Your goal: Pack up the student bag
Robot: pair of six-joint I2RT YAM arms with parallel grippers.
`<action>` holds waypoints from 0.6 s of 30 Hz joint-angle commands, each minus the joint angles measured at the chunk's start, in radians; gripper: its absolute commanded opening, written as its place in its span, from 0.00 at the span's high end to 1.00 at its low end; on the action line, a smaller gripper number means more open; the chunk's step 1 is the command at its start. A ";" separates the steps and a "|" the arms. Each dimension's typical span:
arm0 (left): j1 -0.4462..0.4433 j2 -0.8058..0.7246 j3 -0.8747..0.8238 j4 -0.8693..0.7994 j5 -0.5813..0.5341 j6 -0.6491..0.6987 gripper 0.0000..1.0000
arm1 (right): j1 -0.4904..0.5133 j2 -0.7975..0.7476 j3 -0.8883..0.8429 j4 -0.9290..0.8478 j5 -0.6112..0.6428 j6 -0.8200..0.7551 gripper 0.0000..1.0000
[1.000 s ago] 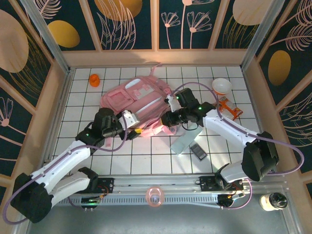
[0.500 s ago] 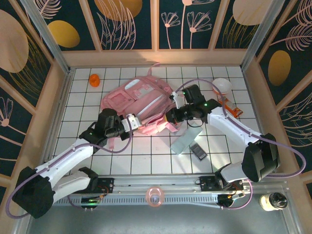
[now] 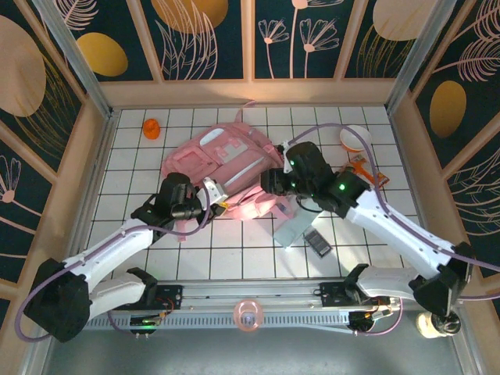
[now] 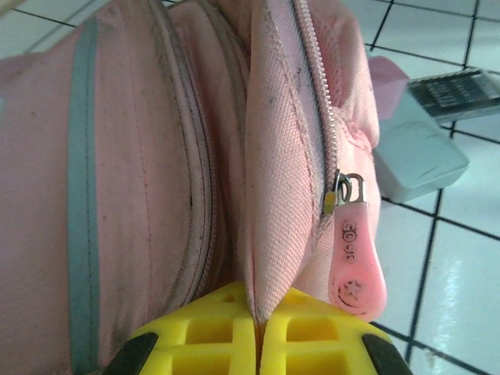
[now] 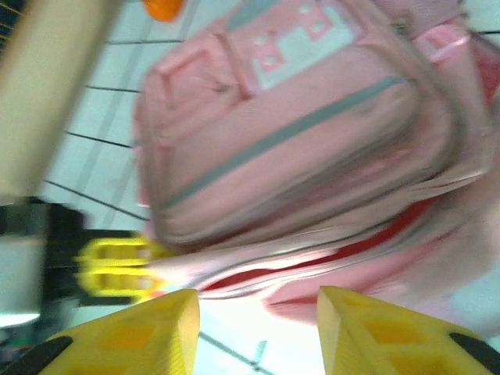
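Packing looks barely begun: your left tool pinches the student bag at its zipper edge, your right tool is spread; calculator lies outside.

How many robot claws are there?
2. The left gripper is shut, pinching a fold along the near edge of the student bag. The right gripper hangs open by the bag's right side, holding nothing.

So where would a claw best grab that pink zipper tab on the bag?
Likely the wide rounded end of the tab, pinched across its flat faces, coming from the near edge of the bag beside the shut left claw: it hangs loose from the slider there.
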 commanded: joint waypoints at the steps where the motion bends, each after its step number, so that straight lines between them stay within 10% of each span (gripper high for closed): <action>1: 0.002 0.012 0.034 0.106 0.150 -0.100 1.00 | 0.089 -0.028 -0.066 0.131 0.045 0.296 0.59; 7: 0.003 0.038 0.047 0.115 0.162 -0.118 1.00 | 0.175 0.024 -0.120 0.190 0.042 0.582 0.56; 18: 0.002 0.060 0.057 0.148 0.176 -0.142 1.00 | 0.184 0.148 -0.157 0.205 -0.029 0.648 0.52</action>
